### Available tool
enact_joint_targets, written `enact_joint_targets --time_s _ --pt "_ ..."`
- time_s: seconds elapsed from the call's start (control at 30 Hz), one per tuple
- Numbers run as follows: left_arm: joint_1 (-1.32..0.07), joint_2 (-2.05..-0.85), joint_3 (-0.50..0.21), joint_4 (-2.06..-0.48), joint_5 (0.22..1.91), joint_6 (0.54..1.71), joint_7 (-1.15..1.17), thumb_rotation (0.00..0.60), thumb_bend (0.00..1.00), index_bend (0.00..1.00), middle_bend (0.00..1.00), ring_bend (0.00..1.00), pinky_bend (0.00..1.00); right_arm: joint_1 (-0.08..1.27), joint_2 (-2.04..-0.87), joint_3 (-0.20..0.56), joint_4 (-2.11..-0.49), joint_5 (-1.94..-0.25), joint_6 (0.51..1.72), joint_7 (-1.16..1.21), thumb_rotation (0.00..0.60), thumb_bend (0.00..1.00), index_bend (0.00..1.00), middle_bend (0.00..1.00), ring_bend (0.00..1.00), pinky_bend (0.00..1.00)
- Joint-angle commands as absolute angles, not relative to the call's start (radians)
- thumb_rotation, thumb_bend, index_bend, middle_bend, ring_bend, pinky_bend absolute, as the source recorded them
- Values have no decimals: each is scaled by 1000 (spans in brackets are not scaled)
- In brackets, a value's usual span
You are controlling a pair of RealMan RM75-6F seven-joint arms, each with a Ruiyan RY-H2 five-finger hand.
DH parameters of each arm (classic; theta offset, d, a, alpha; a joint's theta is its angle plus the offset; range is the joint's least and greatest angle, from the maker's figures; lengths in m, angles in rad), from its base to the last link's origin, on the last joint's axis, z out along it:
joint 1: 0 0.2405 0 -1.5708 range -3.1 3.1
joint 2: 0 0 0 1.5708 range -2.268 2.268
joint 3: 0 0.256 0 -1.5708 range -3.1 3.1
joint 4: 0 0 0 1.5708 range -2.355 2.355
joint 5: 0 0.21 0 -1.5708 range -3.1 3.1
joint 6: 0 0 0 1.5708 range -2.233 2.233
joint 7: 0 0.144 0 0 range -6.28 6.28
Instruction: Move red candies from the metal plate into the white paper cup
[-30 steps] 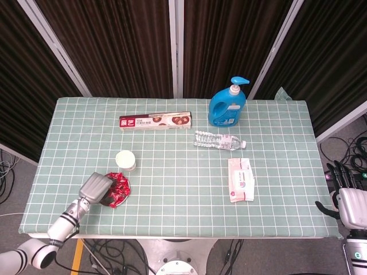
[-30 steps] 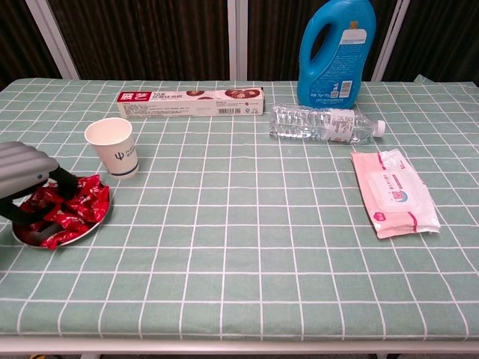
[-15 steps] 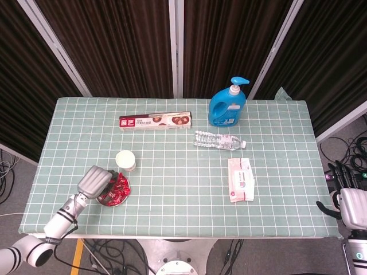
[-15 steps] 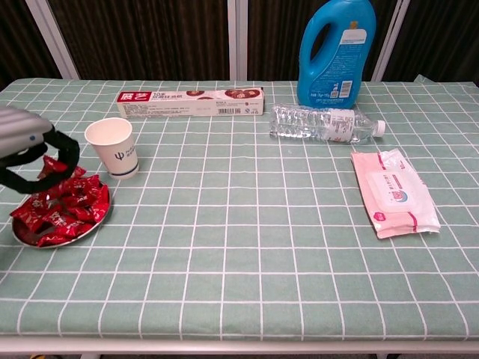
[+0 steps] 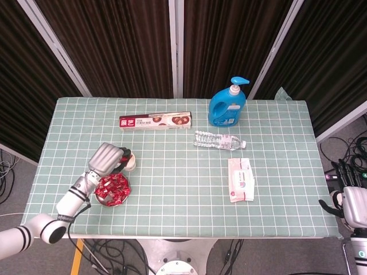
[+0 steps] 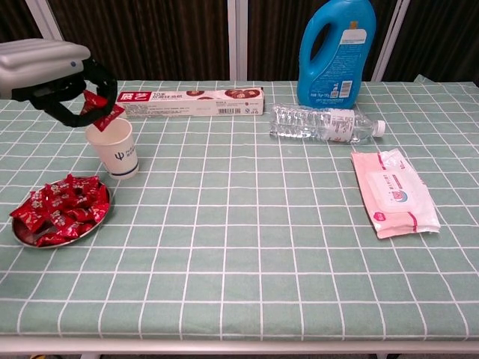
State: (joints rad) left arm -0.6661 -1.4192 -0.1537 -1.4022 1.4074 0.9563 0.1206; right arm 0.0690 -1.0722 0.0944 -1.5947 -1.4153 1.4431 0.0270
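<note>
A metal plate (image 6: 22, 236) (image 5: 98, 198) heaped with red candies (image 6: 63, 209) (image 5: 112, 188) sits at the table's front left. Just behind it stands the white paper cup (image 6: 113, 147) (image 5: 131, 164). My left hand (image 6: 56, 78) (image 5: 109, 157) hovers right over the cup's mouth and pinches one red candy (image 6: 99, 111) in its dark fingertips. In the head view the hand hides most of the cup. My right hand (image 5: 350, 195) hangs off the table's right edge, raised and far from everything, fingers apart and holding nothing.
A long red-and-white box (image 6: 190, 101) lies at the back. A blue pump bottle (image 6: 335, 52), a clear water bottle (image 6: 323, 123) on its side and a pink wipes pack (image 6: 394, 191) occupy the right half.
My left hand rose from the plate with a red candy and moved back and right until it hangs over the cup. The right hand stayed put.
</note>
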Motion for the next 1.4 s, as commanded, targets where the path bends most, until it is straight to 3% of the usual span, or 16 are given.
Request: enact_joint_targets --time_s 0.03,0.47,0.73,1.0,1.07,1.17,1.4 --pt "-694 -1451 -163 -1367 1374 915 119 600 552 708 722 888 1000 70 -1072 96 -1593 -1408 1438 25 600 72 0 0 0 244" --pt "-687 -1498 -129 -1291 1316 916 192 600 551 679 684 881 1000 74 -1072 98 -1595 -1400 1429 21 600 72 0 0 0 252" --pt "-682 -1492 -118 -1313 1305 924 214 600 452 434 471 854 1000 71 -1073 97 -1597 -1403 1434 20 600 72 0 0 0 261" --pt "-679 -1486 -123 -1334 1311 950 211 600 426 363 410 838 1000 71 -1073 96 -1599 -1402 1434 17 600 72 0 0 0 262" --pt "-671 -1478 -126 -1353 1320 975 198 600 421 353 399 830 1000 71 -1073 96 -1600 -1402 1434 16 600 72 0 0 0 262" --pt "-600 -1444 -116 -1413 1373 1120 150 600 417 352 399 828 1000 75 -1073 97 -1601 -1406 1431 15 600 72 0 0 0 262" --pt "-474 -1385 -22 -1461 1436 1250 126 600 332 364 406 828 1000 79 -1073 96 -1600 -1415 1430 16 600 73 0 0 0 262"
